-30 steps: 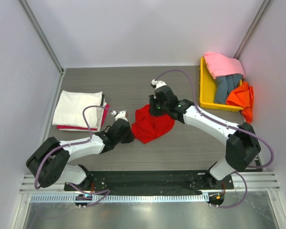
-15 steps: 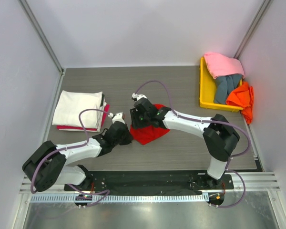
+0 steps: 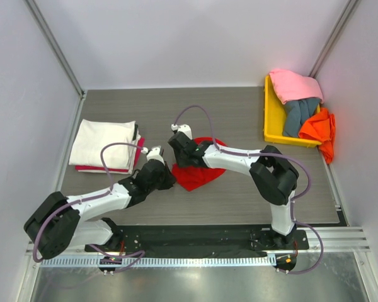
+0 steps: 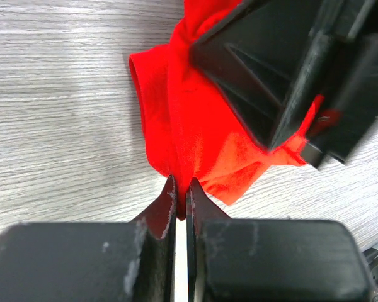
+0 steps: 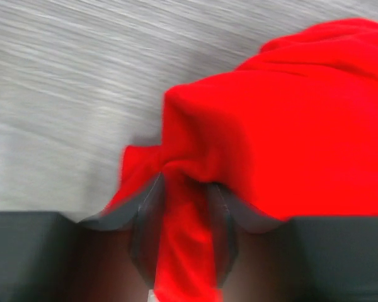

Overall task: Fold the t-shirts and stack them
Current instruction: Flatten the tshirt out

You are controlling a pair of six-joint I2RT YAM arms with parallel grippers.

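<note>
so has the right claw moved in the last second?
Yes. The right claw, closing on the bright red cloth t-shirt, has swung left in the top view, away from the yellow plastic tray and toward the folded white-topped stack.

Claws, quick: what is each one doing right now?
Left claw: closed, pinching the bright red cloth t-shirt.
Right claw: closing on the same t-shirt.

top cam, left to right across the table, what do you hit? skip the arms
folded stack → red t-shirt → yellow tray → orange t-shirt
</note>
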